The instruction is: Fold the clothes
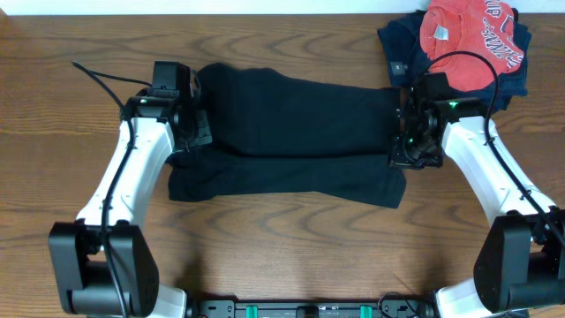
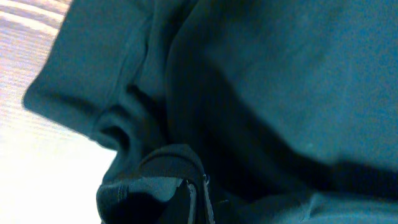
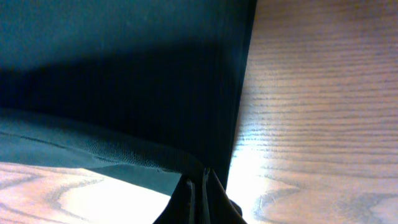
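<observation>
Centrally: clothes (image 1: 291, 132) lie black across table (image 1: 265, 256), upper layer overlapping lower | left end effector (image 1: 199, 135) clamped on their left edge | right end effector (image 1: 397, 143) clamped on their right edge | red shirt (image 1: 468, 31) atop navy garment (image 1: 397, 40), far right corner

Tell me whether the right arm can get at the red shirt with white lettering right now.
Probably not yet. The red shirt lies close by the right gripper, uncovered atop the navy blue garment, but that gripper is shut on the limp black fabric garment, so it must let go first.
</observation>
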